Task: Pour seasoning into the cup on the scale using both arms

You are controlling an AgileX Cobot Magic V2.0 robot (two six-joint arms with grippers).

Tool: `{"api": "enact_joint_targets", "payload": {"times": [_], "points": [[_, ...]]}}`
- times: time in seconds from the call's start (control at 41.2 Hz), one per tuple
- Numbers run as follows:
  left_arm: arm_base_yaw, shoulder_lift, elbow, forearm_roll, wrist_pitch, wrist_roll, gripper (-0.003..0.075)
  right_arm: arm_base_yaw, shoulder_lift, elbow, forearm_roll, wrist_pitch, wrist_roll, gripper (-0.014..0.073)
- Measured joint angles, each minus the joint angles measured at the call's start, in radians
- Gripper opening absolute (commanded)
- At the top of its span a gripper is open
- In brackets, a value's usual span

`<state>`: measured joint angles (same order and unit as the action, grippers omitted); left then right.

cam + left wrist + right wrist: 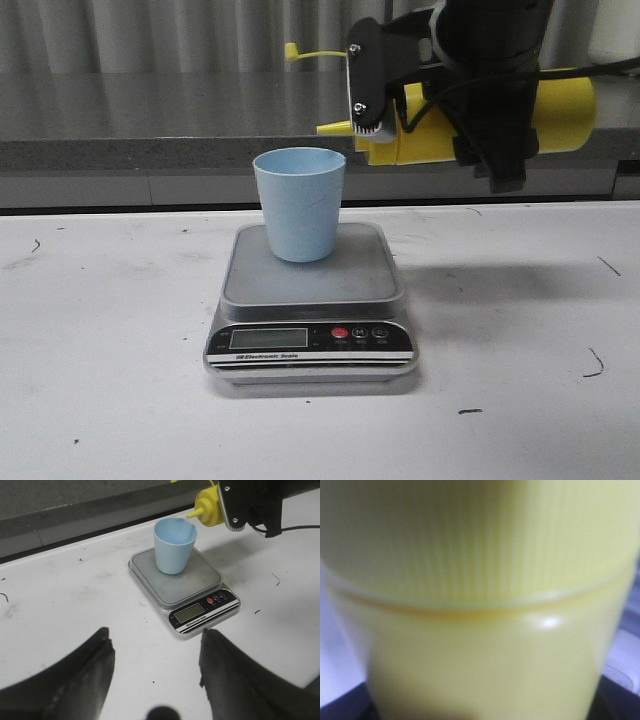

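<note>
Flat steel scale (312, 300), tapered cup (299, 202), ribbed bottle (480, 600)

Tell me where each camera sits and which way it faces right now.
Front: faces forward over the table; cup on scale, right tool holding the yellow bottle sideways, nozzle toward the cup.
Left wrist: above the table, looks down at cup and scale; left tool open.
Right wrist: close on the bottle, which fills the view.
Front and left wrist share cup, scale, bottle.
</note>
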<state>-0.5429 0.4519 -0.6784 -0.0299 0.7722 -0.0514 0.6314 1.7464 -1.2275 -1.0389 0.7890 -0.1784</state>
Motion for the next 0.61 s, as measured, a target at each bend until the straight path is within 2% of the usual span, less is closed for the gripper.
{"api": "enact_joint_targets", "payload": {"times": [0.291, 0.437, 0.607], "points": [[0.000, 0.000, 0.000, 0.000, 0.000, 0.000, 0.0385, 0.000, 0.002, -0.001, -0.254, 0.010, -0.002, 0.0316], [0.000, 0.000, 0.000, 0.000, 0.000, 0.000, 0.0385, 0.000, 0.002, -0.001, -0.316, 0.004, -0.002, 0.0316], [0.000, 0.000, 0.000, 0.000, 0.000, 0.000, 0.0385, 0.000, 0.002, -0.001, -0.324, -0.005, -0.002, 0.0316]]}}
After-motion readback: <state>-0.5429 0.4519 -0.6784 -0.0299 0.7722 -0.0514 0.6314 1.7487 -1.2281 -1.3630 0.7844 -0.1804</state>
